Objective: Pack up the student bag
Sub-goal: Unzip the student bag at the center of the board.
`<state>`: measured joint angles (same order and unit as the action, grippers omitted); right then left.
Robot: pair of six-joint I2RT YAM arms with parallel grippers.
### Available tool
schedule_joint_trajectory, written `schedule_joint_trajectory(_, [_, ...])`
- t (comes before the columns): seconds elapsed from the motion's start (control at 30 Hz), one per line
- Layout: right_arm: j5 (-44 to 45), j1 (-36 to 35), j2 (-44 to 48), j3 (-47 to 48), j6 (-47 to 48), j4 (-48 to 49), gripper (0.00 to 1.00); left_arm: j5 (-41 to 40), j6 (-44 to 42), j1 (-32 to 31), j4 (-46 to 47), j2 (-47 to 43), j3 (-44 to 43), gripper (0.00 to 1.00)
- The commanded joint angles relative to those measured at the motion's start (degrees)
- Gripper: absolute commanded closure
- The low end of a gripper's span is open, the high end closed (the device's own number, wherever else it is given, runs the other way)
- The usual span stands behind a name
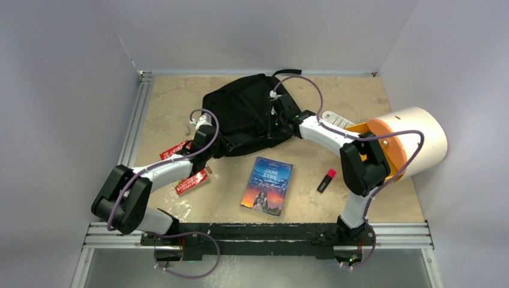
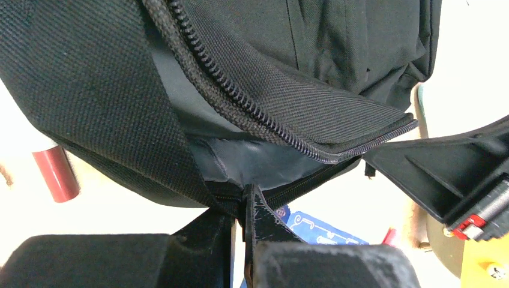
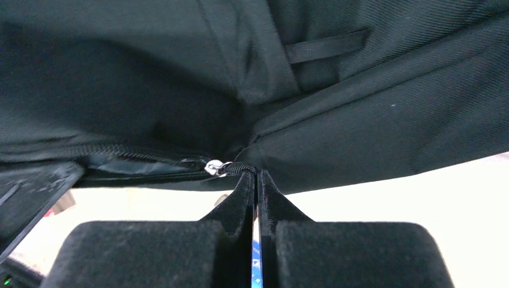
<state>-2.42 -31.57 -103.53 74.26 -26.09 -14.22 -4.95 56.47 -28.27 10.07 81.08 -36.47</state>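
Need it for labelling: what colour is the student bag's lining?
Grey lining, clearest in left wrist view.

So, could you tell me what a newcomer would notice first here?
The black student bag sits at the far middle of the table, zipper partly open. The left claw and right claw are each pinched shut on its zipper edge. A big cream-and-orange cylinder lies at the right, a Jane Eyre book nearer the arms.
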Motion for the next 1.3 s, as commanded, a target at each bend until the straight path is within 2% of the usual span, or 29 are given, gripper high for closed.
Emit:
schedule_joint_trajectory(0.0, [9.57, 0.97, -1.78, 2.95, 2.44, -2.84, 1.00, -3.22, -2.05, 0.32, -1.21, -2.45, 1.40, 1.00])
schedule_joint_trajectory(0.2, [11.52, 1.05, -3.10, 1.68, 3.23, -3.56, 1.00, -3.31, -2.61, 1.47, -1.93, -3.15, 1.40, 1.00])
schedule_joint_trajectory(0.47, [18.16, 1.48, -0.39, -0.53, 3.38, -4.68, 1.00, -2.95, -3.54, 2.76, -2.19, -3.82, 1.46, 1.00])
schedule_joint_trajectory(0.6, [22.32, 1.43, 1.44, -1.68, 3.28, -5.30, 1.00, 2.85, -8.18, 2.78, 5.19, -3.01, 2.58, 1.00])
schedule_joint_trajectory(0.7, [23.11, 1.48, 3.20, -2.44, 3.46, -5.29, 1.00, 7.29, -11.39, 2.78, 6.93, -0.48, 0.78, 1.00])
schedule_joint_trajectory(0.83, [18.74, 1.40, 7.02, -3.58, 4.99, -2.80, 0.88, 9.02, -12.92, 2.78, 7.24, 0.60, -0.44, 1.00])
schedule_joint_trajectory(0.9, [15.76, 1.44, 10.21, -4.78, 6.33, -0.02, 0.66, 8.72, -12.96, 2.78, 6.83, 0.12, -0.32, 1.00])
schedule_joint_trajectory(0.97, [14.78, 1.43, 14.08, -6.23, 7.82, 3.90, 0.50, 8.02, -13.04, 2.78, 6.18, -0.20, -0.12, 1.00])
schedule_joint_trajectory(1.1, [8.62, 1.40, 23.26, -9.73, 11.34, 14.81, 0.45, 7.50, -12.73, 2.78, 5.93, -0.67, 0.87, 1.00])
schedule_joint_trajectory(1.17, [4.68, 1.40, 27.93, -14.29, 12.37, 25.73, 0.37, 7.54, -12.30, 2.78, 6.33, -0.58, 1.38, 1.00])
schedule_joint_trajectory(1.27, [-2.37, 1.36, 31.42, -20.51, 16.03, 39.07, 0.35, 8.12, -11.66, 2.78, 6.87, -0.28, 1.75, 1.00])
